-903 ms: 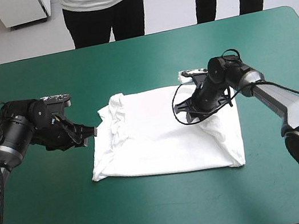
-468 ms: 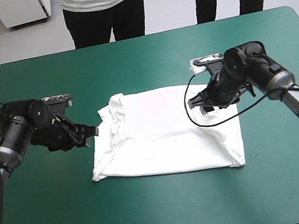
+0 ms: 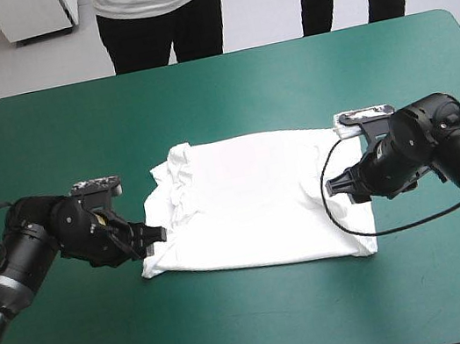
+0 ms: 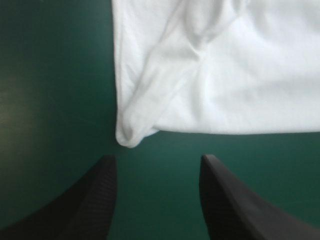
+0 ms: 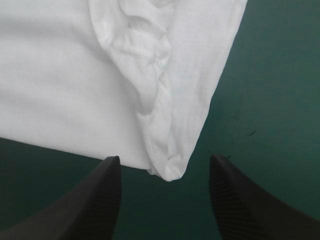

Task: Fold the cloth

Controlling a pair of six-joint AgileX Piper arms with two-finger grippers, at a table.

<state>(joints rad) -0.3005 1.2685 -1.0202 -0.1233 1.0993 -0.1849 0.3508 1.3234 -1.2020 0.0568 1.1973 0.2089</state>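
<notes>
The white T-shirt [image 3: 253, 199] lies folded into a rough rectangle at the table's middle, bunched along its left edge. My left gripper [image 3: 156, 235] hovers well above the shirt's near-left corner, open. In the left wrist view that corner [image 4: 131, 136] lies just ahead of the gap between the fingers of the left gripper [image 4: 157, 159]. My right gripper [image 3: 333, 190] is at the shirt's right edge, open. In the right wrist view the right gripper [image 5: 166, 160] has a rounded, folded corner of the T-shirt [image 5: 170, 172] between its fingertips, and nothing is held.
The teal-green cover [image 3: 266, 326] shows bare on every side of the shirt, widest to the left and right.
The left gripper slid toward the table's near side, reaching the shirt's near-left corner. The right gripper moved off the shirt's far-right part, rightward and nearer, to the right edge.
</notes>
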